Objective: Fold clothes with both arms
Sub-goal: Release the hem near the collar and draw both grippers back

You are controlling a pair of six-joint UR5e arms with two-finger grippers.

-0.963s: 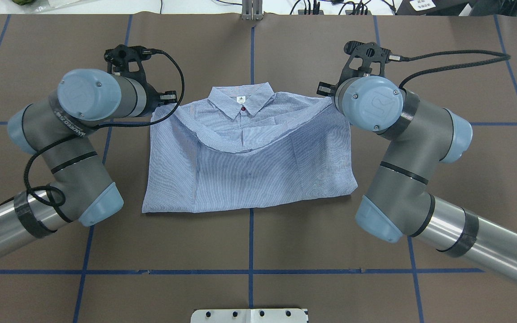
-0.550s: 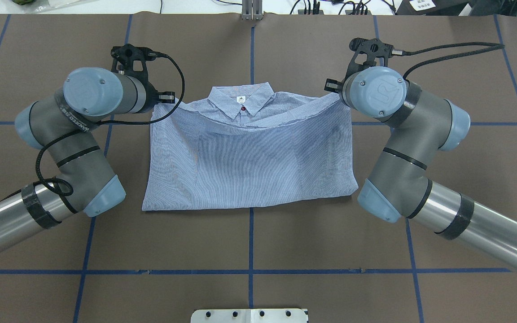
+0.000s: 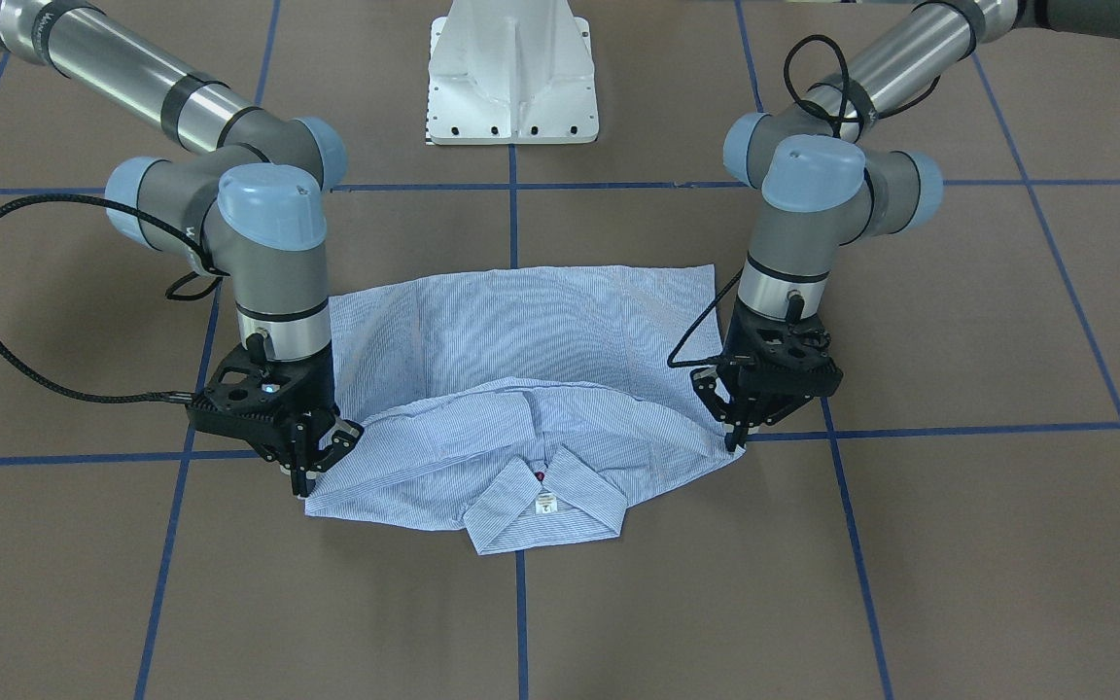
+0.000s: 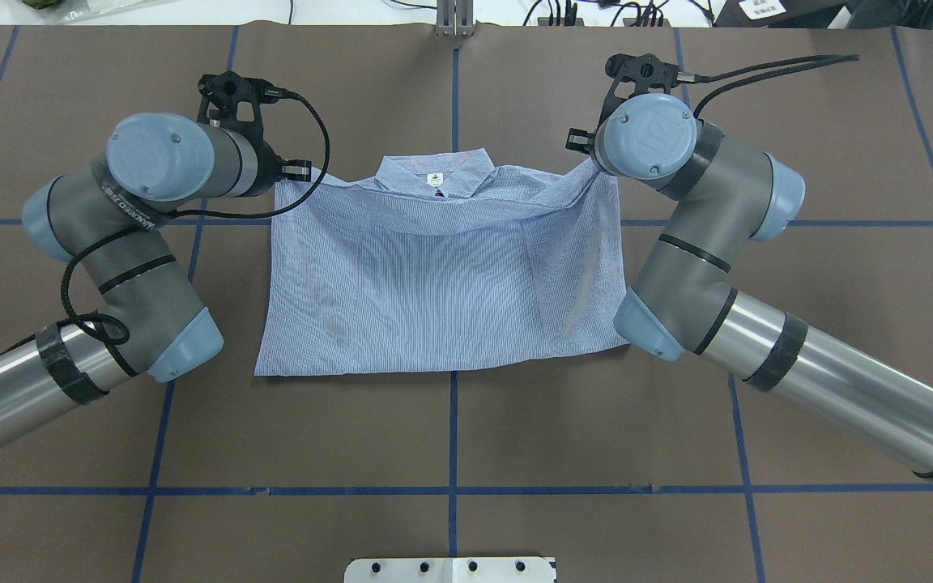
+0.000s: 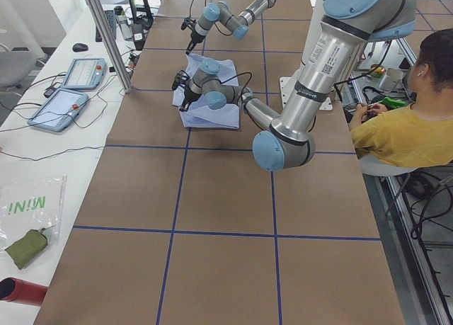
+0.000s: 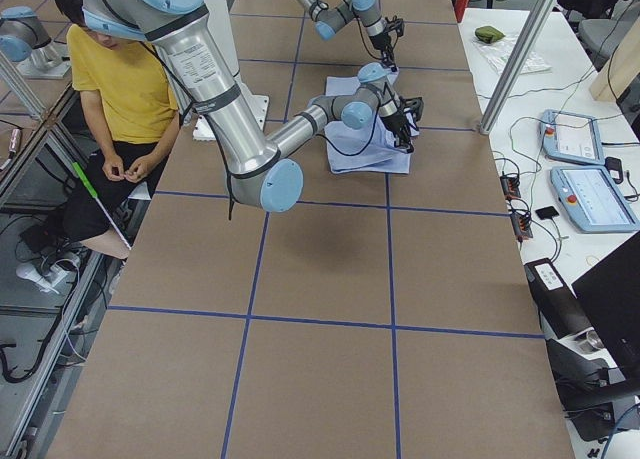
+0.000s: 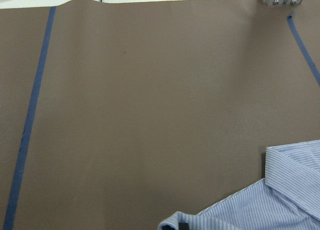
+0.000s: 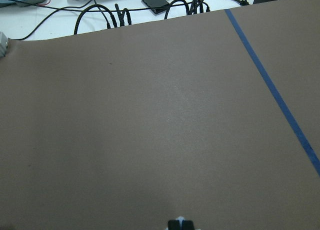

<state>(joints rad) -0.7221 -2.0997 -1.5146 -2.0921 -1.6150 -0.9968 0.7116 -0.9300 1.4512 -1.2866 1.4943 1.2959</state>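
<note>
The light blue striped shirt (image 4: 442, 291) lies mid-table, its collar (image 4: 434, 174) at the far side. Its near part is folded over the front toward the collar. My left gripper (image 4: 302, 172) is shut on the folded layer's left corner, beside the shoulder. My right gripper (image 4: 590, 162) is shut on the right corner. The held edge hangs in a shallow curve between them, just short of the collar. In the front-facing view the left gripper (image 3: 737, 442) and right gripper (image 3: 305, 483) stand low at the shirt (image 3: 521, 331), on either side of the collar (image 3: 541, 506). The left wrist view shows the collar (image 7: 295, 165).
The brown table cover carries a grid of blue tape lines (image 4: 452, 429). The white pedestal base (image 3: 511, 78) stands at the robot's side. A metal post (image 4: 454, 20) and cables sit at the far edge. An operator in yellow (image 5: 403, 127) sits beside the table.
Both grippers have moved away from the robot toward the collar, pulling the folded layer with them. The sagging edge has tightened and now covers almost all of the shirt front.
</note>
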